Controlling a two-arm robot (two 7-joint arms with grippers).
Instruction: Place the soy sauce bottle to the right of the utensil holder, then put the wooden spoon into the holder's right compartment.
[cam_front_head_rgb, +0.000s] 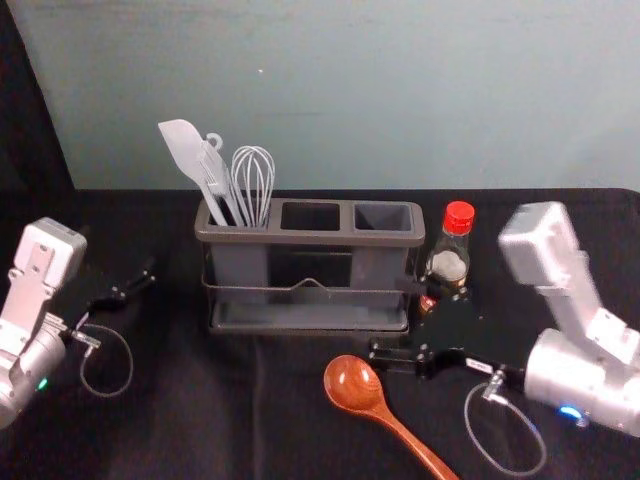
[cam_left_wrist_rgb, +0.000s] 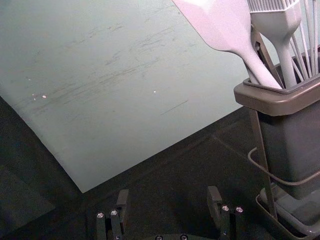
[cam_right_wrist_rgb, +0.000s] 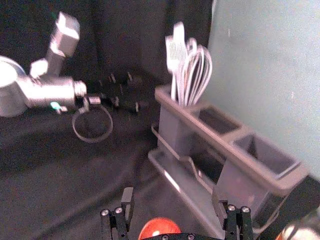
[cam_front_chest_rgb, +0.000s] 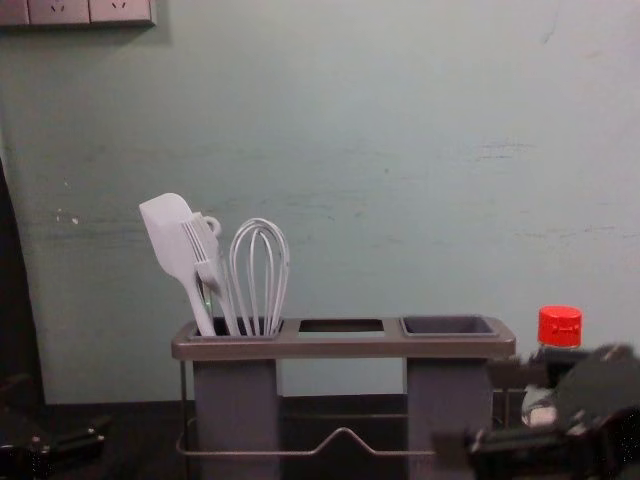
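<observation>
So the right gripper (cam_front_head_rgb: 395, 318) is hovering wide open near the utensil holder (cam_front_head_rgb: 310, 239)'s front-right corner, with the soy sauce bottle (cam_front_head_rgb: 449, 264) standing just right of it, wooden spoon (cam_front_head_rgb: 352, 383) lying out front, left gripper (cam_front_head_rgb: 135, 285) hanging open off its left.

The left arm (cam_front_head_rgb: 35, 365) and right arm (cam_front_head_rgb: 575, 380) have silvery cylindrical segments and boxy white housings (cam_front_head_rgb: 57, 243); a green light (cam_front_head_rgb: 42, 384) shows on the left, a blue light (cam_front_head_rgb: 570, 412) on the right. Thin grey cables (cam_front_head_rgb: 130, 368) loop near the black left pincer (cam_front_head_rgb: 134, 282) and right pincer (cam_front_head_rgb: 390, 318), both with silvery screws (cam_left_wrist_rgb: 225, 208).
</observation>
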